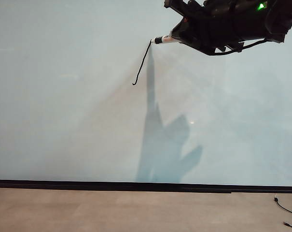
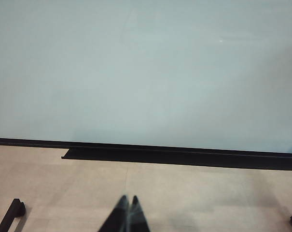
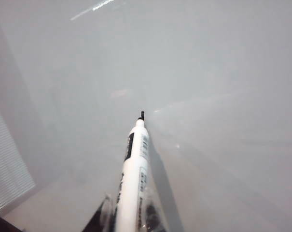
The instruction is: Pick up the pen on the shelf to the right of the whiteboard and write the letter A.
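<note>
The whiteboard [image 1: 63,96] fills the exterior view, pale and glossy. My right gripper [image 1: 178,36] reaches in from the upper right and is shut on the pen [image 1: 165,39], a whitish barrel with a black tip. The tip meets the board at the top of one thin black slanted stroke [image 1: 142,63], the only part of the letter A that shows. In the right wrist view the pen [image 3: 136,164] points away at the board [image 3: 223,72], with the right gripper [image 3: 129,216] clamped on its barrel. My left gripper [image 2: 129,199] hangs shut and empty above the floor, facing the board [image 2: 136,72]. The shelf is out of view.
A black strip [image 1: 136,185] runs along the board's lower edge, with tan floor [image 1: 112,210] below. A thin black cable [image 1: 286,209] lies at the floor's right. The arm's shadow [image 1: 165,150] falls on the board. Black frame parts [image 2: 10,215] sit low in the left wrist view.
</note>
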### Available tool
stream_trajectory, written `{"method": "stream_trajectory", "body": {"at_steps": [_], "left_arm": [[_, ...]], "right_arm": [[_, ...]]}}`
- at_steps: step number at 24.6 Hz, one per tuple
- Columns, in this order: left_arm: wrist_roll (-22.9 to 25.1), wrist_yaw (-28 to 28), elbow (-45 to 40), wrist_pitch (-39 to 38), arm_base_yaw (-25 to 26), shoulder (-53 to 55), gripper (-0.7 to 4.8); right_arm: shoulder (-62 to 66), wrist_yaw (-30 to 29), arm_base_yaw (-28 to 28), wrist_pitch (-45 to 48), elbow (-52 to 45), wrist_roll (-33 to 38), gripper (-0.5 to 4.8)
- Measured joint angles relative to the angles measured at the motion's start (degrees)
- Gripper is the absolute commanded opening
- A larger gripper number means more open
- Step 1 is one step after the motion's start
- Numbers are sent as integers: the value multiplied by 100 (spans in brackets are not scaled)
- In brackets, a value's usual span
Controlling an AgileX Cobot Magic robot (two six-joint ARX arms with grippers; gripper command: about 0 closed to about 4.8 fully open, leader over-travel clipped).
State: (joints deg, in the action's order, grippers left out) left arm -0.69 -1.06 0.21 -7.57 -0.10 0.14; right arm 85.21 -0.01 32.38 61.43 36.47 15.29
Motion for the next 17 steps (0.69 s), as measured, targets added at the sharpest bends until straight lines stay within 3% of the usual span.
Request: {"method": "stream_trajectory", "body": {"at_steps": [17], "left_arm": [[-2, 0, 0, 0, 0, 2, -4]], "right_arm": [[0, 264, 28, -289, 81, 7, -6]]}}
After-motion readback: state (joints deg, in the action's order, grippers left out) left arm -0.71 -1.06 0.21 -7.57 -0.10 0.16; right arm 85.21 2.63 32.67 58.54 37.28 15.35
